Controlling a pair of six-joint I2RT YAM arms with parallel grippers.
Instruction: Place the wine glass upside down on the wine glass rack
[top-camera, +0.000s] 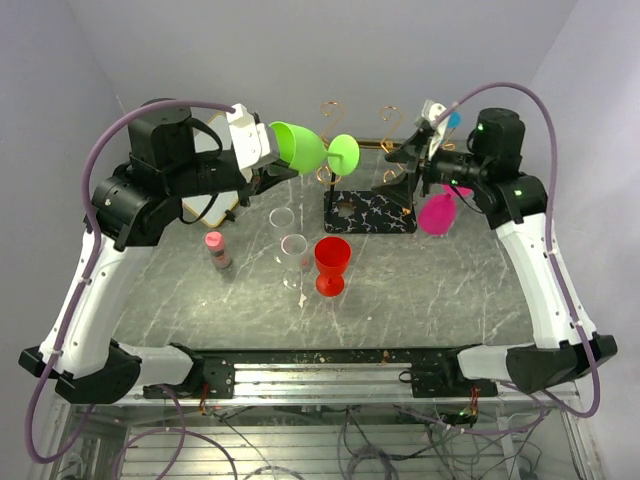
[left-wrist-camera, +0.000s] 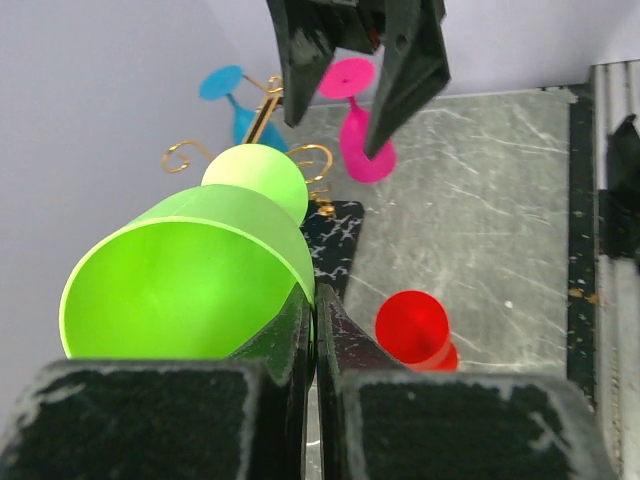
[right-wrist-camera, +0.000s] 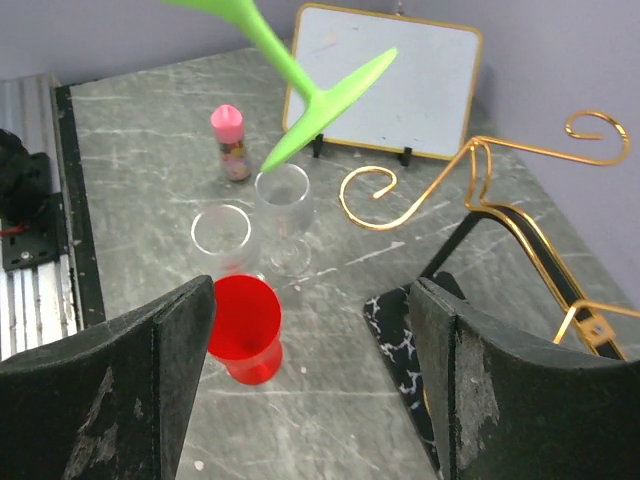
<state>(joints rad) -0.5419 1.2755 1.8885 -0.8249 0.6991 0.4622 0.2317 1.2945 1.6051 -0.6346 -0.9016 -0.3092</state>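
Observation:
My left gripper (top-camera: 270, 158) is shut on the rim of a green wine glass (top-camera: 300, 147), which it holds on its side in the air. The bowl (left-wrist-camera: 190, 280) takes up the left middle of the left wrist view. The glass's foot (top-camera: 345, 153) points right, close to the gold scroll arms of the wine glass rack (top-camera: 352, 112). The rack's black, white-veined base (top-camera: 370, 212) lies below on the table. My right gripper (top-camera: 400, 172) hovers open and empty at the rack's right side. In the right wrist view the green stem and foot (right-wrist-camera: 320, 95) pass above the gold wire (right-wrist-camera: 480, 170).
A pink glass (top-camera: 437, 212) and a blue glass (top-camera: 453, 120) hang bowl-down by the rack's right. A red glass (top-camera: 332, 265) and two clear glasses (top-camera: 296, 250) stand mid-table. At the left are a pink bottle (top-camera: 217, 250) and a white gold-edged board (right-wrist-camera: 385, 80).

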